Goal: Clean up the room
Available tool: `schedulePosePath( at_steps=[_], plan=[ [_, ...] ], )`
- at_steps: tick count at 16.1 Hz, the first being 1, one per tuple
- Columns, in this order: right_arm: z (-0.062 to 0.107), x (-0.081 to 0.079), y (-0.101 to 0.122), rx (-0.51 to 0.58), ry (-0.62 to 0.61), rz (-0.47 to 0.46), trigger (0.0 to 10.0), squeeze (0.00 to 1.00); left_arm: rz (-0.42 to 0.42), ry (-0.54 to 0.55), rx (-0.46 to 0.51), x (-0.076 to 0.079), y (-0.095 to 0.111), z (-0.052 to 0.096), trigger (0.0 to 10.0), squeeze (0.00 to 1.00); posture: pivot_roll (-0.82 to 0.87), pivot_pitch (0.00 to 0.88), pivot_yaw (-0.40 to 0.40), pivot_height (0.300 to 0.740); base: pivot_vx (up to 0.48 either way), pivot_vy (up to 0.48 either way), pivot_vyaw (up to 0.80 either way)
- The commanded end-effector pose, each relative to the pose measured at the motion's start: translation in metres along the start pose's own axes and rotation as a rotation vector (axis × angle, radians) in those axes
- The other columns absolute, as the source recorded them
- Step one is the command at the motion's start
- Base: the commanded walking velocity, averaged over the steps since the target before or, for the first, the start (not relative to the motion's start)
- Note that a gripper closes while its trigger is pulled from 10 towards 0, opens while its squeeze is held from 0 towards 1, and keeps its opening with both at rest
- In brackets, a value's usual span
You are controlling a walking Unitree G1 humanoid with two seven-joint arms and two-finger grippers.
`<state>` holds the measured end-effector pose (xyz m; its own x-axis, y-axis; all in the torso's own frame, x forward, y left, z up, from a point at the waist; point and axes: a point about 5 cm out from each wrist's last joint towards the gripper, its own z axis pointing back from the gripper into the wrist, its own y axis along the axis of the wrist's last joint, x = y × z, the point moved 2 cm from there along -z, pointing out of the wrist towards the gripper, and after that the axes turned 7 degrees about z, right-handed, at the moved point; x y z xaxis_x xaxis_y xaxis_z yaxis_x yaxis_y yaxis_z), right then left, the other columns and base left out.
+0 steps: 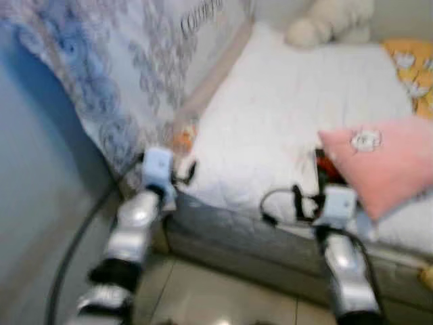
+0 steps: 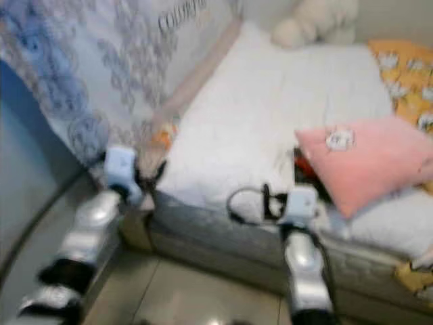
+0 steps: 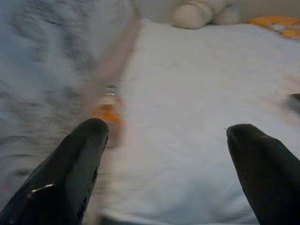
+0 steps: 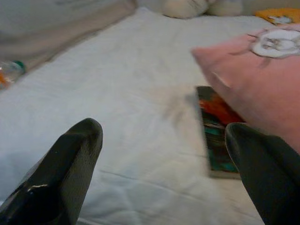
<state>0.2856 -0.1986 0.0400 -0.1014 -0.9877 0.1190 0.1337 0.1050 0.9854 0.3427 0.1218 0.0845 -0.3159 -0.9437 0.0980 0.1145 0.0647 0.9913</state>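
- My left gripper (image 3: 164, 150) is raised at the near left corner of the bed (image 1: 284, 101), fingers spread wide, nothing between them.
- It points along the mattress edge toward a small bottle (image 3: 108, 101) with an orange label, lying on its side where the bed meets the patterned blue wall hanging (image 1: 115, 74). Probably rolled into that gap; looks like clutter to collect.
- My right gripper (image 4: 164, 154) is also wide open and empty, held over the near edge of the bed.
- Just ahead of it lies a flat book (image 4: 215, 136) with a red and teal cover, its far side tucked under the pink pillow (image 4: 262, 79). The pillow's corner overlaps it, so it may need sliding out before lifting.
- A cream plush toy (image 1: 331, 20) sits at the head of the bed, a yellow cloth with white cartoon animals beside it; both look in place.
- Head views are blurred, so fine detail is uncertain.
- Judgement: both arms are lined up for pickups, nothing grasped yet.
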Motion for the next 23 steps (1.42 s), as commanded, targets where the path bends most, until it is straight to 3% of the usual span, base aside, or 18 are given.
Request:
schedulePosePath(
  at_steps=[1, 3, 4, 7, 9, 11, 15, 23],
  plan=[
    [0.000, 0.000, 0.001, 0.008, -0.008, -0.001, 10.0, 0.00, -0.002, 0.001, 0.008, -0.003, 0.001, 0.001, 10.0, 0.00, 0.11, 0.000, -0.035, 0.740, 0.000, 0.000, 0.00],
    [0.008, 0.007, 0.002, 0.020, -0.059, -0.061, 10.0, 0.00, 0.004, 0.026, 0.024, -0.004, 0.000, 0.007, 10.0, 0.00, 0.10, 0.000, -0.036, 0.740, 0.000, 0.000, 0.00],
    [0.019, 0.014, -0.001, 0.020, -0.082, -0.072, 10.0, 0.00, 0.017, 0.030, 0.037, -0.004, -0.003, 0.019, 10.0, 0.00, 0.09, 0.000, -0.033, 0.740, 0.000, 0.000, 0.00],
    [0.048, 0.026, -0.011, 0.015, -0.079, -0.026, 10.0, 0.00, 0.067, -0.019, 0.045, 0.008, -0.010, 0.043, 10.0, 0.00, 0.10, 0.000, -0.036, 0.740, 0.000, 0.000, 0.00],
    [0.052, 0.031, -0.008, 0.043, -0.058, -0.034, 10.0, 0.00, 0.058, -0.054, 0.080, 0.012, -0.003, 0.039, 10.0, 0.00, 0.10, 0.000, -0.041, 0.740, 0.000, 0.000, 0.00],
    [0.039, 0.030, -0.006, 0.032, -0.102, -0.066, 10.0, 0.00, 0.057, -0.047, 0.078, 0.010, 0.003, 0.025, 10.0, 0.00, 0.09, 0.000, -0.038, 0.740, 0.469, 0.000, 0.00],
    [0.032, 0.013, -0.002, 0.035, -0.054, -0.076, 10.0, 0.00, 0.049, -0.063, 0.082, 0.010, 0.010, 0.020, 10.0, 0.00, 0.09, 0.000, -0.024, 0.740, 0.476, 0.000, 0.00],
    [0.029, 0.009, -0.004, 0.028, -0.041, -0.062, 10.0, 0.00, 0.018, -0.055, 0.065, 0.005, 0.010, 0.013, 10.0, 0.00, 0.08, 0.000, -0.019, 0.740, 0.480, 0.000, 0.00]
  ],
)
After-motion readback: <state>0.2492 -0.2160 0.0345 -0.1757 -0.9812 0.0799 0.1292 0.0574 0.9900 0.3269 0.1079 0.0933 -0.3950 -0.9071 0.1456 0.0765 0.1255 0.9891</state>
